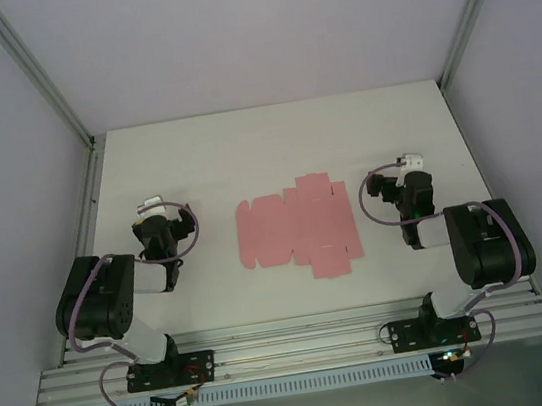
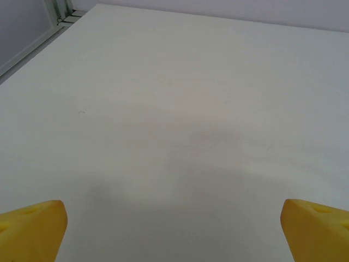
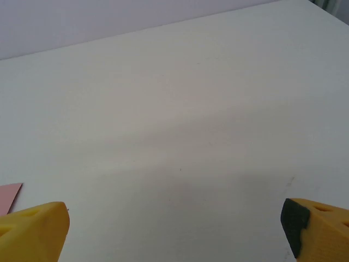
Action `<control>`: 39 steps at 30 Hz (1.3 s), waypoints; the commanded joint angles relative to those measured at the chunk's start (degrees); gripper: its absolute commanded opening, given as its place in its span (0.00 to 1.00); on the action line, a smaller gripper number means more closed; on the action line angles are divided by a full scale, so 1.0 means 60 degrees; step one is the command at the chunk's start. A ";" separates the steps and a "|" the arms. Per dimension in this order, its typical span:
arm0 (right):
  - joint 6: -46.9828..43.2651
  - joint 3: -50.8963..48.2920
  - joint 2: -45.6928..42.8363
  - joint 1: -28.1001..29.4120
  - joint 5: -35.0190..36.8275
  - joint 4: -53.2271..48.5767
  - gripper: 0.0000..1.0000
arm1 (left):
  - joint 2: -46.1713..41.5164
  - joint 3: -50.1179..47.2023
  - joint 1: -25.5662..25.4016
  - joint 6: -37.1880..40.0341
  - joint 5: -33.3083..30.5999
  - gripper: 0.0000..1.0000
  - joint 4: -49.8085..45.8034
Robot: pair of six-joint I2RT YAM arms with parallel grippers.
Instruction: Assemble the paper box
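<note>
White table (image 3: 180,109), right pincer (image 3: 174,218) gaping, pink paper box (image 3: 6,194) corner lower left

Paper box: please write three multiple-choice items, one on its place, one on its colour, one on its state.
1. Where does the paper box lie?
A. Leaning on a side wall
B. On the table, between the left arm and the right arm
C. In the far corner

2. What colour is it?
A. Pale pink
B. Blue
C. Green

3. What state is it in?
A. Folded into a closed box
B. Crumpled into a ball
C. A flat, unfolded sheet

Answers: 1 B, it rests on the table between the arms; 2 A, the card is pale pink; 3 C, its flaps and tabs lie spread flat.
</note>
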 commanded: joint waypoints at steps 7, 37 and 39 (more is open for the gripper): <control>0.0095 0.0029 -0.0042 0.0040 -0.0125 0.0187 1.00 | 0.0011 0.0177 0.0070 0.0098 0.0241 1.00 -0.0125; 0.3939 0.6400 0.1001 0.3905 -0.2060 -1.2956 0.86 | -0.2153 0.3557 -0.1350 -0.4612 0.4532 1.00 -1.0986; 0.4135 0.6646 0.1502 0.4042 -0.1727 -1.3358 0.84 | -0.1902 0.3626 -0.1636 -0.4700 0.4685 1.00 -1.1144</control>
